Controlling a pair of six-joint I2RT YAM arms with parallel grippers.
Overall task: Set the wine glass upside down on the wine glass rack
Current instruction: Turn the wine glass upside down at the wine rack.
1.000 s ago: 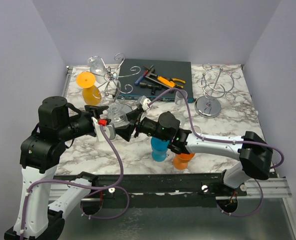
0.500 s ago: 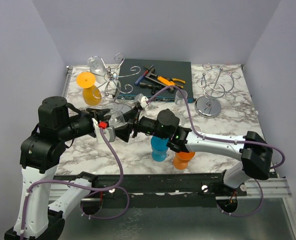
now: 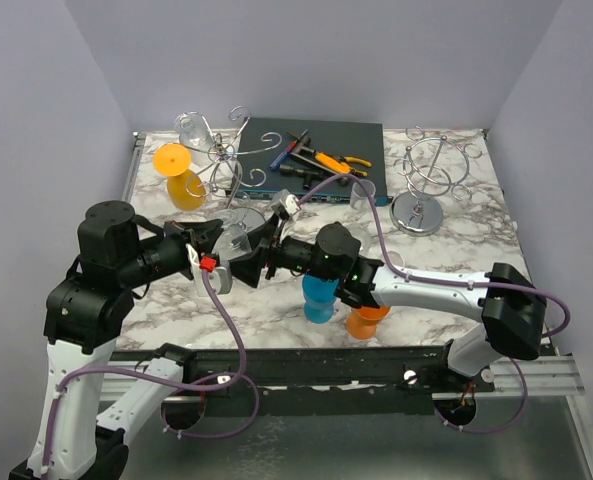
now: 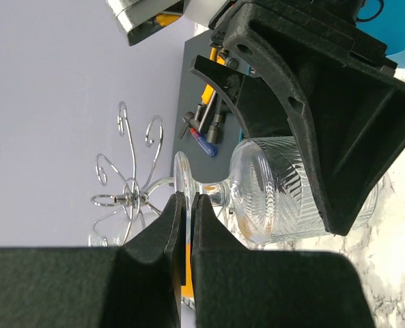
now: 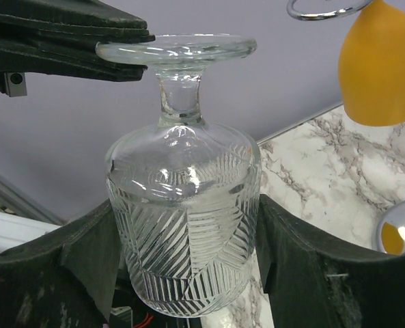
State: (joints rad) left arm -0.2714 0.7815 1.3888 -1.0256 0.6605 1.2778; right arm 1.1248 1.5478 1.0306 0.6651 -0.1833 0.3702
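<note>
The clear ribbed wine glass (image 3: 234, 238) hangs in the air between both arms, over the left middle of the table. My left gripper (image 3: 208, 240) is shut on the thin edge of its round foot (image 4: 182, 179), as the left wrist view shows (image 4: 188, 205). My right gripper (image 5: 187, 229) clasps the bowl (image 5: 185, 219), one black finger (image 5: 93, 253) pressed on each side. A wire wine glass rack (image 3: 221, 160) stands at the back left, with an orange glass (image 3: 181, 180) and a clear glass (image 3: 189, 128) hanging on it. A second rack (image 3: 428, 185) stands at the back right.
A dark flat box (image 3: 326, 140) with pliers and other hand tools on it lies at the back centre. A blue cup (image 3: 321, 295) and an orange cup (image 3: 366, 320) stand under my right arm near the front edge. Purple-grey walls close in the sides.
My left gripper has closed from half open onto the foot of the glass. The right gripper has kept its hold on the bowl, and the glass has shifted slightly.
</note>
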